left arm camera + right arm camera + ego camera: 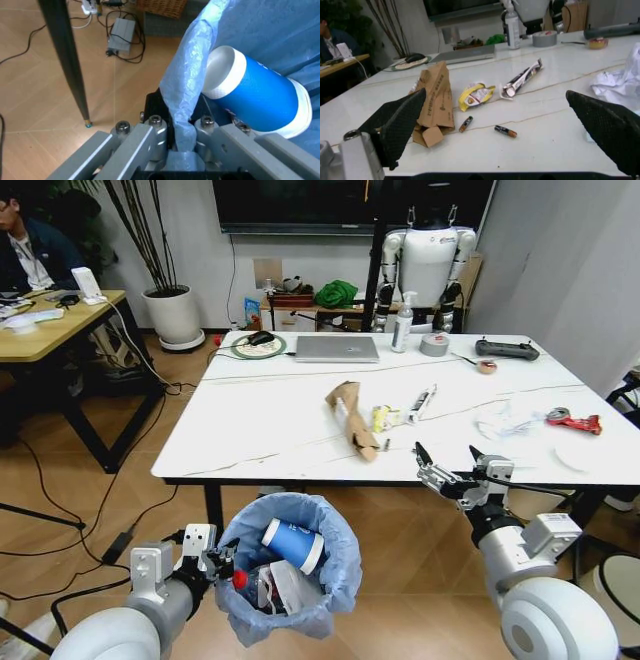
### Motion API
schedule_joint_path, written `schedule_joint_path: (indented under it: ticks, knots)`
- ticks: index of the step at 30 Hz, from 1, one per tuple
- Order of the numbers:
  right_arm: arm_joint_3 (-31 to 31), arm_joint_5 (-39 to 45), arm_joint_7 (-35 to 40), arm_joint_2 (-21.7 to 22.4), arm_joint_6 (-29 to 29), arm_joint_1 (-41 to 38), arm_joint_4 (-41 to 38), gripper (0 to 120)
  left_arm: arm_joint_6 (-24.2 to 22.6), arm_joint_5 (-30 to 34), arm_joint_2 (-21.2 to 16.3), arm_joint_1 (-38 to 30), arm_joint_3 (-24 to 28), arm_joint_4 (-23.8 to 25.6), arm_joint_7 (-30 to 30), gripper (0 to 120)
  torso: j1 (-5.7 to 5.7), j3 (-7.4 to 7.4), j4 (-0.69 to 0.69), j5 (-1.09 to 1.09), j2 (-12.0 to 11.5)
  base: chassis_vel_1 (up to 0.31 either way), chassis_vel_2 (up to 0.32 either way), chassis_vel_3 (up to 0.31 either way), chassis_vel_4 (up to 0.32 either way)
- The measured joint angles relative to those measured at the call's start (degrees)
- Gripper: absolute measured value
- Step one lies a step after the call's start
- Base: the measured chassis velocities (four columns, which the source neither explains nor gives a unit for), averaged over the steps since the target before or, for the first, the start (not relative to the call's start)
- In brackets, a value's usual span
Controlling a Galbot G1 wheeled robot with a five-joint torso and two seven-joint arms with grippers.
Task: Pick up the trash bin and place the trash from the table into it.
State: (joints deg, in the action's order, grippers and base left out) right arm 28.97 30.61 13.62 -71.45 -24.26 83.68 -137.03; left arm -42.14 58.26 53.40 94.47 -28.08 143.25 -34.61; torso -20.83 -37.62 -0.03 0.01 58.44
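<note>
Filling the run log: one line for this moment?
left gripper: shut on trash bin rim | right gripper: open at table edge | cardboard piece: on table

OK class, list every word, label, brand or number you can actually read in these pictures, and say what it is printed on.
None can be read.
Brown cardboard piece: dark print down its side, too blurred.
Yellow wrapper: label too small.
Long dark wrapper: print blurred.
Blue paper cup in the trash bin: no legible text.
</note>
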Motion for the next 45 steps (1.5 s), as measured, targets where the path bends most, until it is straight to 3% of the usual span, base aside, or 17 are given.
schedule_joint_path:
  ticks: [4, 9, 18, 28, 37, 45]
  knots:
    - [-0.62, 5.0, 1.64, 4.88, -1.62, -3.58, 2.99, 100, 0.0, 0.07, -0.33, 0.09, -0.36, 0.0, -0.02, 2, 0.01, 0.0, 0.02, 0.0, 0.0, 0.023, -0.014, -0.009, 0.042]
    - [-4.07, 15.54, 2.45, 14.63, -2.63, -12.39, 8.85, 100, 0.0, 0.35, -0.4, 0.46, -0.85, 0.0, -0.28, 2, 0.01, 0.0, 0.04, -0.01, 0.0, 0.048, 0.042, -0.036, -0.013]
    - [-8.67, 25.29, 0.41, 21.94, -5.58, -21.31, 18.63, 100, 0.0, 0.84, 0.01, 0.43, -1.49, 0.0, -0.6, 2, 0.0, -0.01, 0.02, 0.0, 0.0, 0.0, 0.0, 0.0, 0.0]
    - [-11.91, 24.33, -1.13, 22.48, -5.52, -23.68, 24.61, 97, 0.0, 0.9, 1.07, 0.29, -1.08, 0.0, -0.45, 2, 0.0, 0.0, 0.02, 0.0, 0.0, 0.0, 0.0, 0.0, 0.0]
    - [-14.87, 24.95, 0.23, 22.52, -5.24, -26.03, 25.99, 80, 0.0, 1.02, 1.26, 0.09, -1.09, 0.0, -0.16, 2, 0.0, 0.0, 0.03, -0.01, 0.0, 0.0, 0.0, 0.0, 0.0]
    - [-14.98, 25.24, 0.33, 23.28, -4.6, -25.96, 26.33, 76, 0.0, 1.02, 1.4, -0.34, -1.31, 0.0, 1.32, 2, 0.0, 0.0, 0.02, -0.02, 0.0, 0.0, 0.0, 0.0, 0.0]
